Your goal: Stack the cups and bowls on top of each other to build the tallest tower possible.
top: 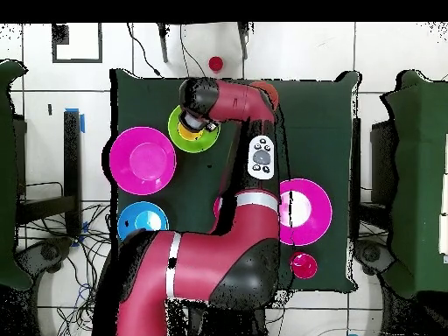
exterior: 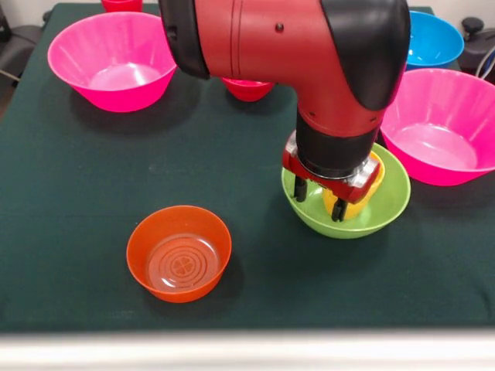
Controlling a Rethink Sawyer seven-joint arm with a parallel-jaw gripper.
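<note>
The lime-green bowl [exterior: 387, 202] stands right of the table's middle with the yellow cup [exterior: 354, 204] inside it. My gripper [exterior: 319, 201] hangs low over the bowl's left half. Its two fingers are apart and part of the cup shows between them. The right finger stands in front of the cup and the left finger [exterior: 300, 190] is clear of it. The small orange bowl [exterior: 179, 251] sits upright near the front edge, apart from the rest. In the overhead view the arm covers most of the green bowl [top: 178, 138] and the cup [top: 189, 133].
Two hot-pink bowls stand at the far left [exterior: 112, 58] and at the right [exterior: 445, 127]. A blue bowl [exterior: 433, 39] is at the far right corner. A small crimson bowl [exterior: 247, 90] sits behind the arm, and a red vessel [exterior: 121, 4] at the far edge.
</note>
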